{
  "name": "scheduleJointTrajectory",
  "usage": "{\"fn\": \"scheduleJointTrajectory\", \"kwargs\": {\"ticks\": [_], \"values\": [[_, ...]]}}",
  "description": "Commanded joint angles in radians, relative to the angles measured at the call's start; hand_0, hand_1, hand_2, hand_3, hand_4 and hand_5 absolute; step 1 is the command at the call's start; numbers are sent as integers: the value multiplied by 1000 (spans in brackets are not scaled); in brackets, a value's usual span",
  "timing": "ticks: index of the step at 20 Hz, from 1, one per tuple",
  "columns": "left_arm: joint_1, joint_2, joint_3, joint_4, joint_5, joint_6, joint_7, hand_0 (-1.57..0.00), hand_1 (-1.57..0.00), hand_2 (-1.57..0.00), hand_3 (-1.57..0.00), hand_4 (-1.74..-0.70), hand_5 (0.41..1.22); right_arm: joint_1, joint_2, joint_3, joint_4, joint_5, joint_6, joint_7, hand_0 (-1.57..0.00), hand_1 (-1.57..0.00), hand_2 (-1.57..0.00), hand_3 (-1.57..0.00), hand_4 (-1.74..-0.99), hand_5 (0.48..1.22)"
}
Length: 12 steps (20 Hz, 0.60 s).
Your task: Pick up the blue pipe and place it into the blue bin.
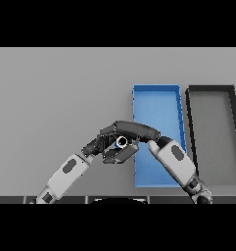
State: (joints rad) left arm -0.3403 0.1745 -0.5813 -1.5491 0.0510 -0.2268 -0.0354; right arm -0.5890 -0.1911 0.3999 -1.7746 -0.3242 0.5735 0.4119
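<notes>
Both hands are crowding the pipe (122,142) just left of the blue bin (156,100): right hand (127,153) is clenching it, left hand (101,141) grip unclear, so a clash is risking a drop short of the rim.

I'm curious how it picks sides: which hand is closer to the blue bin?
The right hand: it sits at the blue bin's left edge, its arm lying across the bin. The left hand is farther left, over the table.
</notes>
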Motion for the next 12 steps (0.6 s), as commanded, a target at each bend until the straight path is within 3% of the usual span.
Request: {"fn": "scheduleJointTrajectory", "kwargs": {"ticks": [1, 2, 3, 5, 7, 9, 10, 12], "values": [[11, -8, 7, -11, 20, 2, -17, -1030, -1008, -990, -623, -1658, 1192, -2, 4, -5, 5, -35, -6, 23, -1012, -1023, -1023, -828, -1541, 604], [20, -20, 19, -6, 57, -7, -33, -1138, -1120, -1106, -573, -1674, 1198, 6, 19, 6, 1, -50, -18, 47, -1123, -1132, -1132, -977, -1513, 650], [23, -29, 24, -4, 74, -11, -35, -1225, -1211, -1199, -525, -1688, 1203, 8, 29, 6, 5, -47, -36, 37, -1213, -1220, -1220, -1096, -1492, 706], [35, -41, 30, 2, 100, -20, -52, -1349, -1340, -1333, -527, -1707, 1209, 19, 43, 8, 7, -28, -50, 9, -1342, -1346, -1346, -1267, -1464, 891], [29, -36, 28, 0, 90, -8, -55, -1429, -1423, -1419, -588, -1719, 1214, 27, 36, 15, -7, 20, -44, -36, -1424, -1427, -1427, -1376, -1456, 1010], [19, -19, 21, -1, 87, 0, -68, -1480, -1454, -1474, -550, -1727, 1216, 23, 38, 9, -9, 56, -31, -58, -1477, -1479, -1479, -1446, -1465, 1086], [7, -17, 13, 2, 77, 8, -41, -1498, -1453, -1493, -527, -1730, 1217, 34, 50, 12, -6, 70, -26, -63, -1496, -1497, -1497, -1471, -1469, 1113], [-5, -6, 10, 9, 73, 8, -52, -1499, -1356, -1521, -505, -1734, 1219, 52, 67, 8, -19, 59, -12, -46, -1523, -1524, -1524, -1507, -1473, 1152]]}}
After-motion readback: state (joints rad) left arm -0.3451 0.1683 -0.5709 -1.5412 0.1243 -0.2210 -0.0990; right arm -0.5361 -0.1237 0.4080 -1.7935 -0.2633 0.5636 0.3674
